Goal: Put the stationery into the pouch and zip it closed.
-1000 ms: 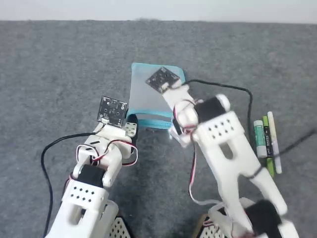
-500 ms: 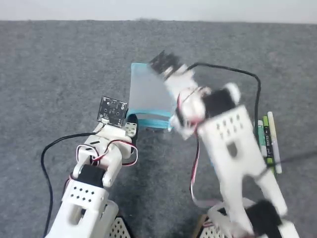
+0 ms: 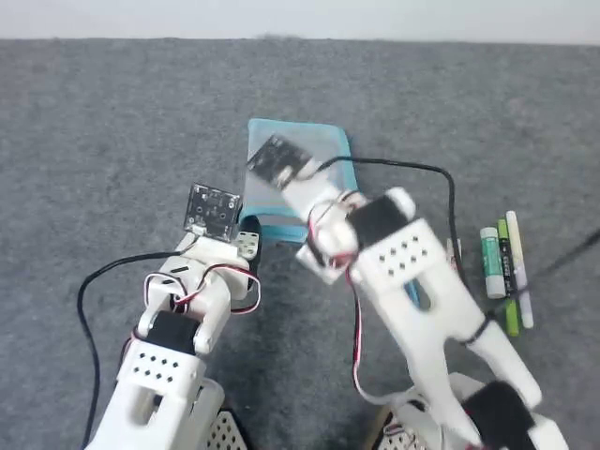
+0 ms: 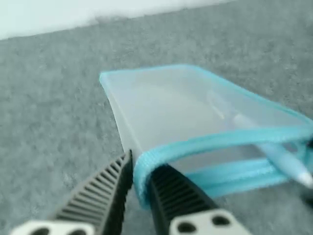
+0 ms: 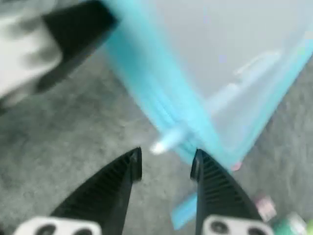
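We pinch the pouch (image 4: 186, 105) by its teal rim at the near left corner with our left gripper (image 4: 140, 185), raising the mouth so things can slide in. A pen (image 4: 276, 159) pokes halfway out of that mouth. Our right gripper (image 5: 164, 164) hangs just before it, fingers spread, holding nothing. More markers (image 3: 504, 272) lie well to the right, not yet packed.

From above, my right arm (image 3: 412, 272) is covering the near right corner of the pouch (image 3: 314, 141). My left wrist view is cutting off the far end of the pouch's mouth and the tip of the pen (image 4: 274, 156) poking from it. My right wrist view is smearing my left tool (image 5: 98, 24) into a dark blur, and the loose stationery (image 5: 288, 223) is running off its corner.
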You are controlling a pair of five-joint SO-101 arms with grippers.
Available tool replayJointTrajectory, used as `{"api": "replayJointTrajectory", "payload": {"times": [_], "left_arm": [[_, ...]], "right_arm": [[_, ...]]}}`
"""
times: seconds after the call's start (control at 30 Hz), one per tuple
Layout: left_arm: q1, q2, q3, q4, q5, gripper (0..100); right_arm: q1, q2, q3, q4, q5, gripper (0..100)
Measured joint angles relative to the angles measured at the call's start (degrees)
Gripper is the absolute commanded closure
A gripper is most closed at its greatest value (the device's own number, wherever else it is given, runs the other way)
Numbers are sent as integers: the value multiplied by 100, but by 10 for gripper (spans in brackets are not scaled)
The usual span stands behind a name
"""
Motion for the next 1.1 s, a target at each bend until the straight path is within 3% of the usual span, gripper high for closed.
{"api": "replayJointTrajectory", "payload": {"times": [0.33,0.53,0.63,0.77,0.93,1.1], "left_arm": [[-18,0,9,0,-9,989],[-18,0,9,0,-26,989],[-18,0,9,0,-26,989],[-18,0,141,0,-26,989],[-18,-9,193,0,-26,989],[-18,-9,193,0,-26,989]], "right_arm": [[703,862,-844,-70,-141,836],[563,-167,-862,800,-141,836],[844,-695,-862,1398,44,836],[1916,-905,-826,1916,615,836],[3657,-905,-114,1952,1890,836],[5231,-923,1143,993,2945,836]]}}
